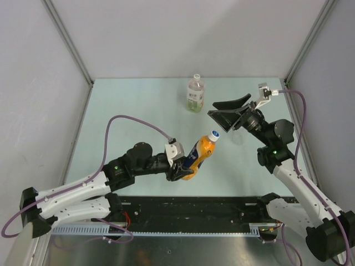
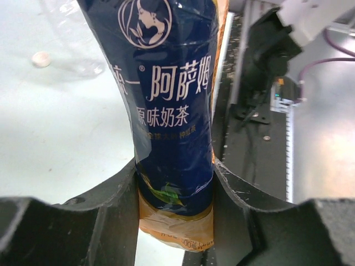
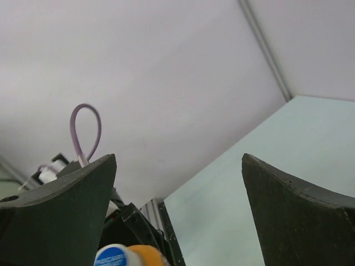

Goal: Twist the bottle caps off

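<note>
Operator: Closest to my left wrist lens are the fingers of the left gripper, closed snugly on the lower body of the orange milk-tea bottle, one finger on each side of the dark blue label.

Observer: And the cap?

Operator: The white cap with the blue top sits on the neck, which tilts up and away toward the right gripper. That gripper is spread wide with nothing in it. On my right wrist feed the cap only peeks in at the bottom edge, below the fingers and not between them.

Observer: How will it handle?

Operator: I'd guess it is light, stiff and a bit slick, so I want both fingers square on its side wall, not on the blue top. The bottle looks like thin, soft plastic. Held this low, the neck may flex or the body twist when I turn.

Observer: Any others?

Operator: One clear bottle stands upright far back on the counter, with its whitish cap on.
</note>
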`<state>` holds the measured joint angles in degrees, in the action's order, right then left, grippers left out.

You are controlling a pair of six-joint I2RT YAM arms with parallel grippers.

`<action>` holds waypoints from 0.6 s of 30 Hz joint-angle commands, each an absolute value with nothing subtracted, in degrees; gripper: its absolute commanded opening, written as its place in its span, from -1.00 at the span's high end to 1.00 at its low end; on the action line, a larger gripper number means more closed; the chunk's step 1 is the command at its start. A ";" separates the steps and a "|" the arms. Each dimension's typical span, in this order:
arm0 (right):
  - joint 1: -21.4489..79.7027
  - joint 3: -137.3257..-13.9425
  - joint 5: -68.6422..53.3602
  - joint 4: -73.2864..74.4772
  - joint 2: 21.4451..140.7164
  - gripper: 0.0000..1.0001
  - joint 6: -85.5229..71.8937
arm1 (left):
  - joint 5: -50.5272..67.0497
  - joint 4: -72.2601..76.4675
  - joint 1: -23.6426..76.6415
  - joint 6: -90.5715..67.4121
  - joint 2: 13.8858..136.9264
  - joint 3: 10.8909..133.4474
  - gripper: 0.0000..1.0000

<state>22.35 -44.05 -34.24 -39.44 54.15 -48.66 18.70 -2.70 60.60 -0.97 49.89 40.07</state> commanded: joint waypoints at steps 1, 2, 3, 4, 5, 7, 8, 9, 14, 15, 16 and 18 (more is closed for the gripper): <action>24.38 -47.51 -21.70 -25.87 51.54 -0.99 -42.43 | 6.32 -3.08 60.73 0.45 51.59 41.19 0.39; 25.59 -48.41 -18.89 -22.95 51.48 -0.99 -40.90 | 3.73 -3.52 60.73 -0.30 51.99 41.47 0.40; 27.08 -49.38 -16.26 -20.27 51.58 -0.99 -39.48 | 0.68 -3.96 60.73 -0.86 52.45 41.74 0.41; 28.83 -50.36 -13.58 -17.91 51.80 -0.99 -38.24 | -2.03 -4.40 60.73 -1.26 52.86 42.05 0.42; 30.24 -51.19 -10.88 -15.77 52.18 -0.99 -37.23 | -4.71 -4.88 60.73 -1.55 53.41 42.30 0.43; 32.52 -52.66 -6.98 -12.69 53.12 -0.99 -35.85 | -9.64 -5.92 60.75 -2.10 54.62 42.92 0.45; 33.35 -53.27 -5.56 -11.70 53.68 -0.99 -35.55 | -11.89 -6.56 60.79 -2.37 55.30 43.30 0.46; 34.34 -53.75 -4.01 -10.99 54.17 -0.99 -35.13 | -14.34 -7.33 60.98 -2.94 56.08 43.75 0.46; 39.96 -57.43 7.57 -5.01 57.45 -0.98 -32.51 | -28.41 -10.78 63.82 -4.84 59.91 46.39 0.52; 40.72 -58.16 9.54 -3.96 58.26 -0.97 -32.16 | -30.95 -11.28 64.52 -5.14 60.63 46.84 0.53; 41.41 -58.74 10.97 -3.12 59.10 -0.96 -32.08 | -33.14 -11.70 65.17 -5.38 61.34 47.37 0.53; 42.06 -59.36 12.74 -2.27 60.41 -0.92 -32.45 | -36.28 -12.44 66.28 -5.56 62.44 48.38 0.54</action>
